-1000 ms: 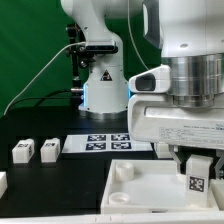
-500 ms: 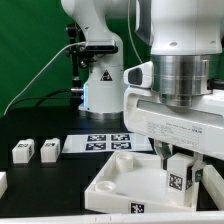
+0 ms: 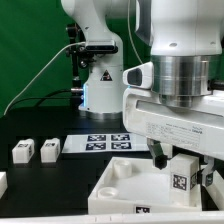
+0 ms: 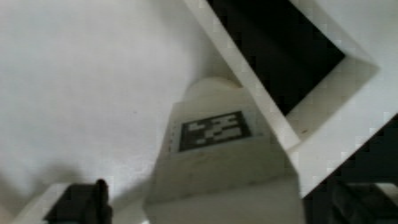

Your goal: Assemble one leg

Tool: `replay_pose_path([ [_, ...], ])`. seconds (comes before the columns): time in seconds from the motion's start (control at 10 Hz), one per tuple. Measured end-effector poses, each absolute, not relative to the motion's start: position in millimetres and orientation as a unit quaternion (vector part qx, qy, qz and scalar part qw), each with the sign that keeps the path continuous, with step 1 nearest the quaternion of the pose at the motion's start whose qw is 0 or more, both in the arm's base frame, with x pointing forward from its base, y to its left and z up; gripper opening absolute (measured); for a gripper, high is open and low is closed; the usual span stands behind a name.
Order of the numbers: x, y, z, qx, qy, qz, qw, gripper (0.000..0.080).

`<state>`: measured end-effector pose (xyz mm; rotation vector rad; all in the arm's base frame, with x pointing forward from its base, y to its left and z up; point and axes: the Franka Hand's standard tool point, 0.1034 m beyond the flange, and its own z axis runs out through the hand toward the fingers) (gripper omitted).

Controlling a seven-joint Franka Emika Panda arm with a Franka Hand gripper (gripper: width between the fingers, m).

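My gripper [image 3: 180, 172] is open around a leg [image 3: 181, 178], a small white block whose black-and-white tag faces the exterior camera. The leg stands upright in the large white tray-like piece [image 3: 125, 188], near that piece's corner on the exterior view's right. In the wrist view the leg [image 4: 217, 150] runs between my dark fingers [image 4: 79, 203], its tag showing, with the white tray piece [image 4: 89, 80] behind it. Two more legs [image 3: 22, 151] [image 3: 48, 150] lie side by side at the exterior view's left.
The marker board [image 3: 105, 143] lies flat behind the tray piece. A further white part [image 3: 3, 183] shows at the left edge. The robot base [image 3: 100, 85] and cables stand at the back. The table is black.
My gripper with the leg has moved toward the exterior view's left. The tray piece has shifted left with it, and its tagged front edge now shows.
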<state>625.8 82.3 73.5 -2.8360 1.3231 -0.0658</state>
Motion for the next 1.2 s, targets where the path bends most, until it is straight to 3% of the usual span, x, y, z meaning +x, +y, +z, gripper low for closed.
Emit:
replay_pose_path([
  [0.4,631,85,100.3,-0.910,0.413,-0.032,0.025,0.0649],
  [1.2,631,85,97.5,-0.910,0.413,-0.031,0.023,0.0649],
])
